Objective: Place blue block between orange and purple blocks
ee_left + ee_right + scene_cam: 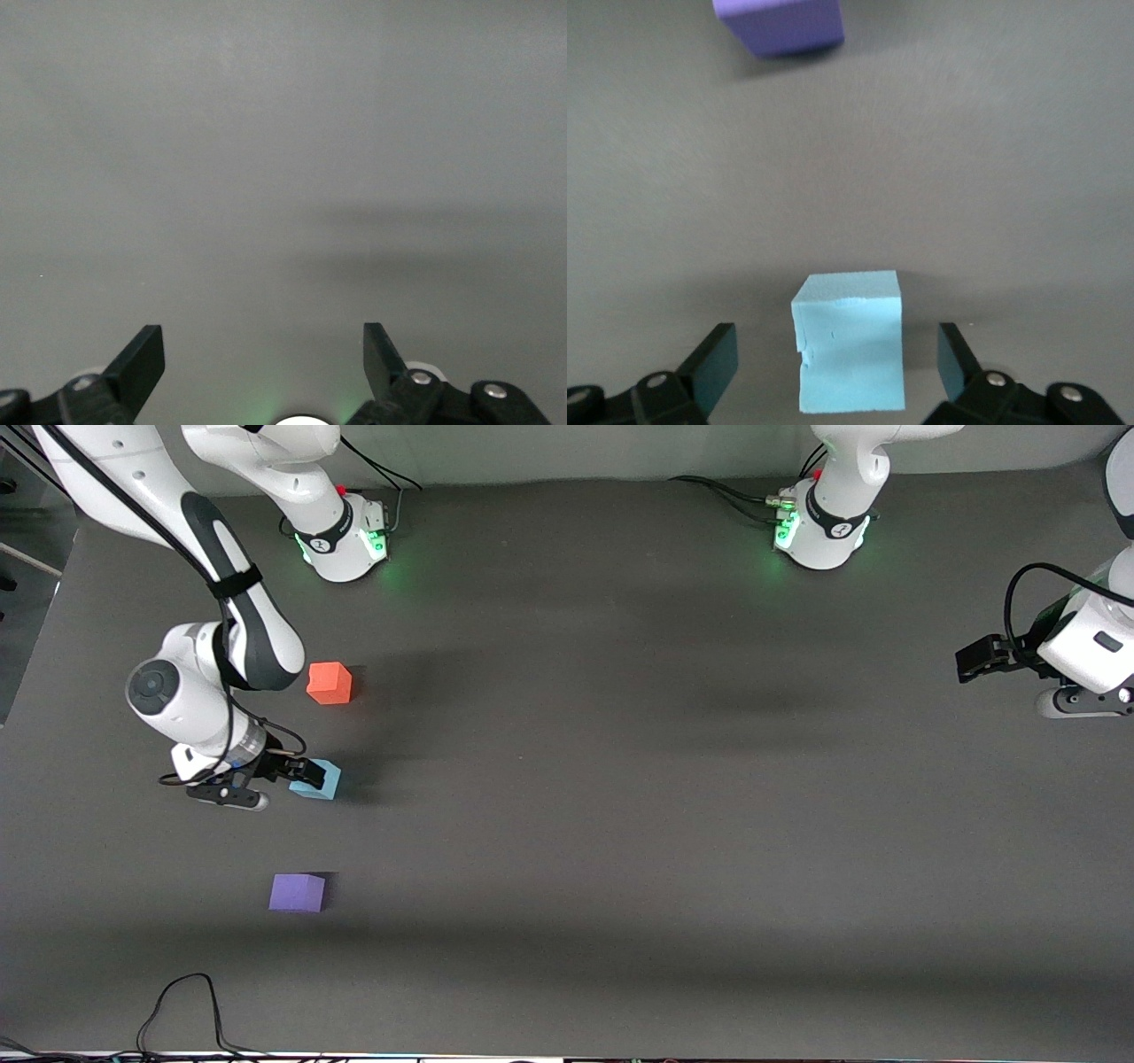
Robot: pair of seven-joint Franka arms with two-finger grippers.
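- The blue block [316,779] is seen resting on the table [620,824], between the orange block [330,683] and the purple block [297,892]: the orange block lies farther from the front camera than the blue block, the purple block nearer to that camera, each well apart from it.
- The right gripper [288,772] is held above the blue block; in the right wrist view its fingers [713,363] are spread apart, with a gap shown on either side of the blue block [850,341], so the block is not clamped.
- In the front view, part of the blue block is hidden by the right gripper.
- The purple block [780,25] is cut off by the edge of the right wrist view.
- The left gripper [974,662] is held waiting over the left arm's end of the table, well apart from the blue block; its fingers [142,363] are set wide apart with nothing between them, and only bare table is shown there.
- The left arm is cut off by the edge of the front view.
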